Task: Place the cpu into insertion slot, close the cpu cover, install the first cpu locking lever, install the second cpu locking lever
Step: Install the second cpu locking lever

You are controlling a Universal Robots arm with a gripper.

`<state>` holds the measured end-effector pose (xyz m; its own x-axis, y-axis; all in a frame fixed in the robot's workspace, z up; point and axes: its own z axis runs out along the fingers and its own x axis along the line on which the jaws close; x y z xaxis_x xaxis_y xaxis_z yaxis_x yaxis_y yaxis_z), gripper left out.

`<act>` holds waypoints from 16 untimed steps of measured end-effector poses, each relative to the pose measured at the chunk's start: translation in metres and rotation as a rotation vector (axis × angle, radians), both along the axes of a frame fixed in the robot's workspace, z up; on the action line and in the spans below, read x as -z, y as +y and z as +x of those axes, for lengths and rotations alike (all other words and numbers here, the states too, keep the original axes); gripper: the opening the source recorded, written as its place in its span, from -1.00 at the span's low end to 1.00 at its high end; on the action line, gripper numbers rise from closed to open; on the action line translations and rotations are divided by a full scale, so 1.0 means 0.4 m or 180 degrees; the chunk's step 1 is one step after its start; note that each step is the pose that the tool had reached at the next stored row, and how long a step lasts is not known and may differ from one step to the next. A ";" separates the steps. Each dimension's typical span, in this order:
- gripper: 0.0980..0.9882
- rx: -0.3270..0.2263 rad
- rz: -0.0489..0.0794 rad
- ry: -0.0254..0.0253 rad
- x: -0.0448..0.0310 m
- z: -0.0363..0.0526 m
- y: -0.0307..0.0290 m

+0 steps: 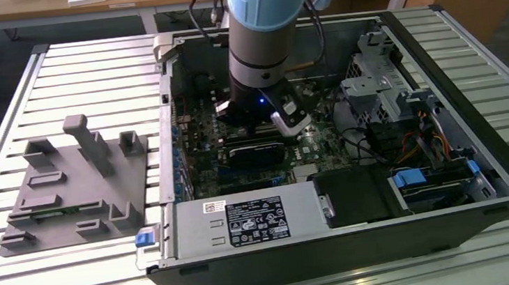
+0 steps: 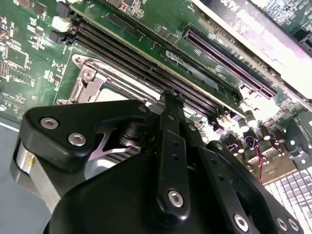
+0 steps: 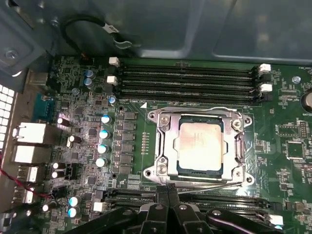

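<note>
Cpu (image 3: pixel 201 145) sat in insertion slot (image 3: pixel 165 168) under closed cpu cover (image 3: pixel 168 132); hand (image 3: pixel 168 191), fingers pressed together and empty, hovered at the socket's edge—lever-locking step apparently in hand.

No legible text; only unreadable print on the power supply's white label (image 1: pixel 254 221).

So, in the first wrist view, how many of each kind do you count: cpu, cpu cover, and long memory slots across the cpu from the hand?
cpu: 1
cpu cover: 1
memory slots across the cpu from the hand: 4
Total: 6
</note>
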<state>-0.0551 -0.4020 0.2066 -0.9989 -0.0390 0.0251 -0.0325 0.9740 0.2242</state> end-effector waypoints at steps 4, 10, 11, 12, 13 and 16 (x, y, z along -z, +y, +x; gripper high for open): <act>-0.98 0.0001 0.0020 -0.0001 0.008 -0.001 -0.002; -0.98 0.0000 0.0122 -0.0007 0.010 -0.012 -0.015; -0.98 0.0001 0.0138 -0.0009 0.011 -0.014 -0.016; -0.98 0.0001 0.0152 -0.0010 0.012 -0.017 -0.017; -0.98 0.0001 0.0165 -0.0012 0.013 -0.018 -0.017; -0.98 0.0000 0.0189 -0.0016 0.019 -0.021 -0.018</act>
<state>-0.0633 -0.4091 0.1991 -0.9990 -0.0402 0.0177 -0.0336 0.9590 0.2813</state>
